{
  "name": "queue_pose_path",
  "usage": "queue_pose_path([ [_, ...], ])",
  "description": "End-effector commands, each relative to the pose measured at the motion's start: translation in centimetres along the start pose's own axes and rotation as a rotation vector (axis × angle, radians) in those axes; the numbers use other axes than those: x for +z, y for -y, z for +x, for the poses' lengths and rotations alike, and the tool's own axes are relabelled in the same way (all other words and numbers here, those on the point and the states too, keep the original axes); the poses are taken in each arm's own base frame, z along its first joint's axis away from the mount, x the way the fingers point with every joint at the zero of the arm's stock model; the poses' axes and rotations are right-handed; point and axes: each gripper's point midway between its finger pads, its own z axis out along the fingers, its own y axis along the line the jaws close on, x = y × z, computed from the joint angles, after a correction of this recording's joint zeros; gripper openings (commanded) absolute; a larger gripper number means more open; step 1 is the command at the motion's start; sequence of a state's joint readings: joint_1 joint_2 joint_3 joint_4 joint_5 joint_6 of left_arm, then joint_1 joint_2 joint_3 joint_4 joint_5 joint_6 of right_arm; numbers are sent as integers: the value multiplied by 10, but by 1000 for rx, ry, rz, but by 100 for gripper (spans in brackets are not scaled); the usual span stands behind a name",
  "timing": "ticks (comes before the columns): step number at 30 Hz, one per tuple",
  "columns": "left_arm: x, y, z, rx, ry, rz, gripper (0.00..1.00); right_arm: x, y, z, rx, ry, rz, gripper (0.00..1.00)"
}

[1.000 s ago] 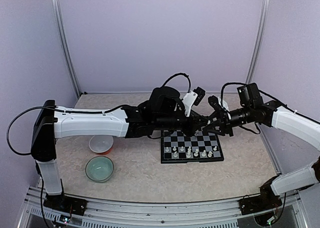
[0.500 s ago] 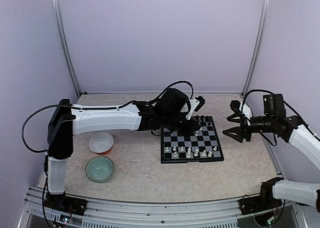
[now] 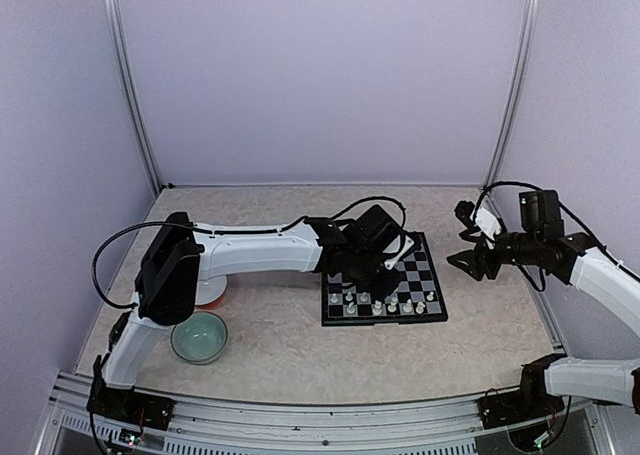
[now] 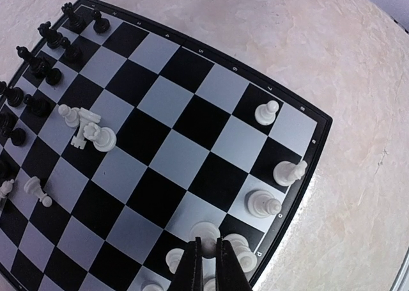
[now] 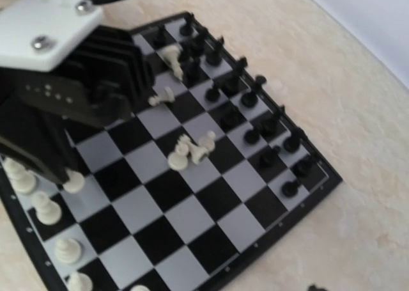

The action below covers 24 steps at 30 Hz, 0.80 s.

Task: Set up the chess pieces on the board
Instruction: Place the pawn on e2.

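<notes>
Right now the board point(image 3: 425, 271) lies flat on the worktop point(image 3: 300, 360), just right of centre, with the left arm stretched across it from the left. The left end effector point(image 3: 384, 277) hangs low over the near half of the board. In the left wrist view its jaws are pressed together, and the tips stand right at a white piece point(image 4: 206, 229) on the second row in from the edge. Whether that piece is nipped between them I cannot tell. Upright white pieces point(image 4: 267, 112) stand further along the same edge of the board. A small cluster of toppled white pieces point(image 4: 88, 130) lies on the middle squares, and one more white piece point(image 4: 38, 190) lies on its side nearby. The black pieces point(image 4: 39, 67) crowd the two rows along the opposite edge, and they show again in the right wrist view point(image 5: 255, 121). The right end effector point(image 3: 468, 259) hovers beyond the right side of the board, clear of it, with its jaws spread and nothing between them. A pale green bowl point(image 3: 199, 336) sits on the worktop well to the left of the board. A white bowl point(image 3: 210, 295) just behind it is partly hidden by the left arm.
</notes>
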<state>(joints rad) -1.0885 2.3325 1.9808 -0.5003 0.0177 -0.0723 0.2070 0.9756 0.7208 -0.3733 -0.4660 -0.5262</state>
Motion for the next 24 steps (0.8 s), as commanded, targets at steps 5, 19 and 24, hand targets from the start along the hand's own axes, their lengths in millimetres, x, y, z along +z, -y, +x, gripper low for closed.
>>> queue_pose_path([
  [5, 18, 1, 5, 22, -34, 4, 7, 7, 6, 11, -3, -35, 22, 68],
  [19, 33, -4, 14, 16, -70, -19, 7, 10, -1, 16, -6, -47, -16, 68],
  [24, 36, -4, 15, 12, -72, -19, 7, 11, -3, 16, -7, -48, -25, 68],
])
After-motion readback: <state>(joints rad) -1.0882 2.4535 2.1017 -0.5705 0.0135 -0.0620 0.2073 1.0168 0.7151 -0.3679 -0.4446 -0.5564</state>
